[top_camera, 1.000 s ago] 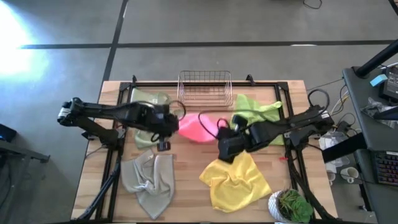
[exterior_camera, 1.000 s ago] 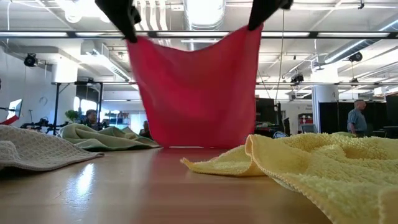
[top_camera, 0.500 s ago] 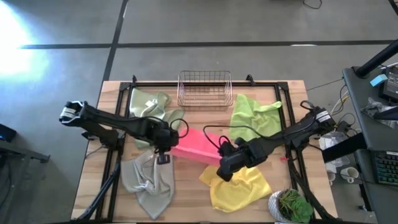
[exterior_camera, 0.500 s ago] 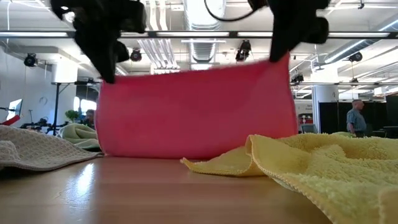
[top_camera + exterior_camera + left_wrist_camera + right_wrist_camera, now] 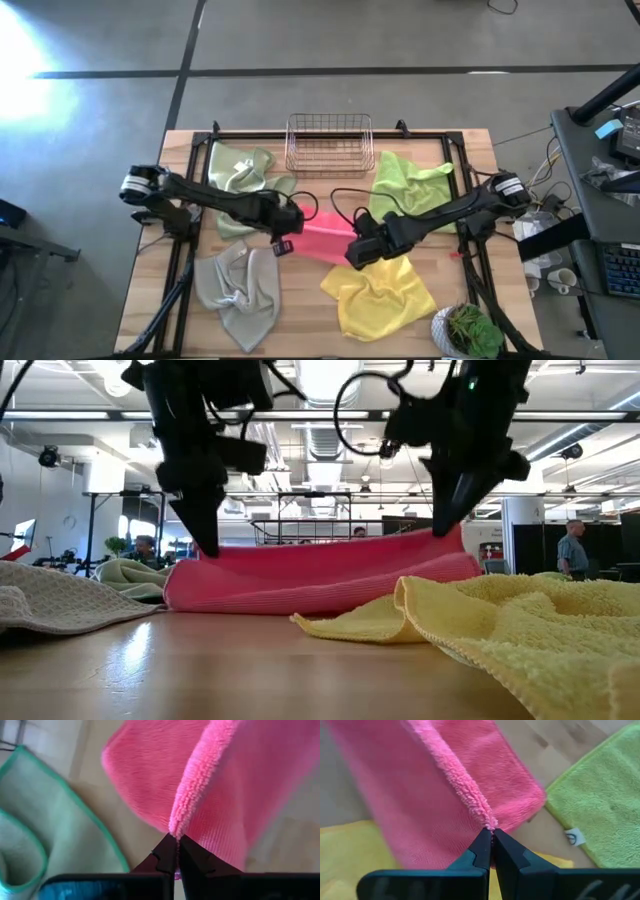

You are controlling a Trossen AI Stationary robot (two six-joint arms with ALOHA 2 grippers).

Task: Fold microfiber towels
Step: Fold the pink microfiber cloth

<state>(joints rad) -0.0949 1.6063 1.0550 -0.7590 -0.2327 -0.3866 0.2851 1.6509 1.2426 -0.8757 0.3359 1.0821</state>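
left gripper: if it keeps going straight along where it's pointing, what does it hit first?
Probably the pink towel itself: the left gripper, shut on the towel's edge, points down at the lower layer lying beneath. The wooden table is under that. Depth is unclear.

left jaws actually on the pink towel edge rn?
Touching. Left wrist view: the left gripper is shut on the pink towel, its fluffy edge running straight into the closed jaws.

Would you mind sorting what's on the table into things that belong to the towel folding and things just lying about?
Job: pink towel, pinched by left gripper and right gripper; yellow towel; lime towel; sage towel; grey towel.
Lying about: wire basket; potted plant.
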